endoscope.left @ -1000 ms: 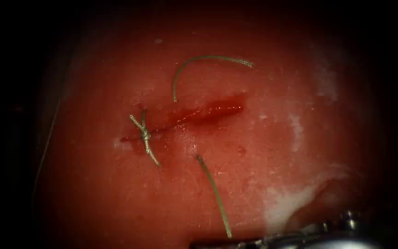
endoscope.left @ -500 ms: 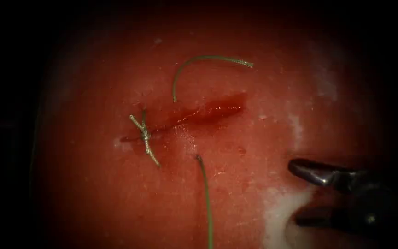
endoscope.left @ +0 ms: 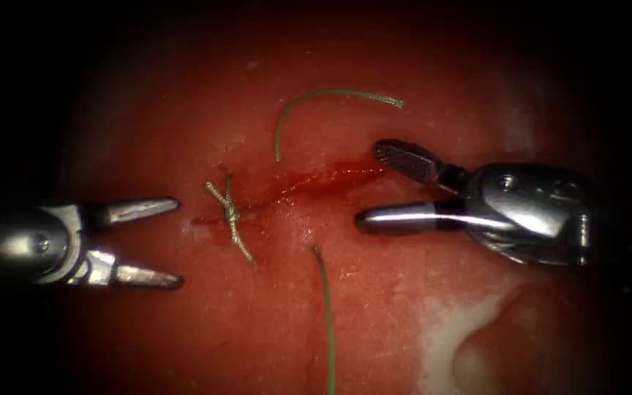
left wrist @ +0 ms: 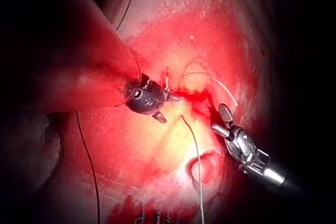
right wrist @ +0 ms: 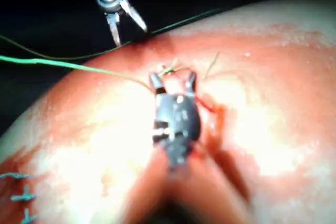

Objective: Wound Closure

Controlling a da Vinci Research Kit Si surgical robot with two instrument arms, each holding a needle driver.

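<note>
The cut [endoscope.left: 294,183] runs slantwise across the tissue [endoscope.left: 374,307], low at its left end by the knot [endoscope.left: 231,214], rising rightward. The right tool [endoscope.left: 366,183], jaws spread and holding nothing, straddles the cut's right end; the left tool [endoscope.left: 177,241], also spread and empty, sits left of the knot. A thread [endoscope.left: 326,314] leaves the tissue below the cut towards the near edge; another thread end [endoscope.left: 316,102] arcs above it

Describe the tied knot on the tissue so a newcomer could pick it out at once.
Find the red cut running across the tissue in the endoscope view, and follow it to its left end. The knot sits there, just right of the left pincer. Unlike the two loose thread strands nearby, it is a short, braided cross with stubby ends.
</note>
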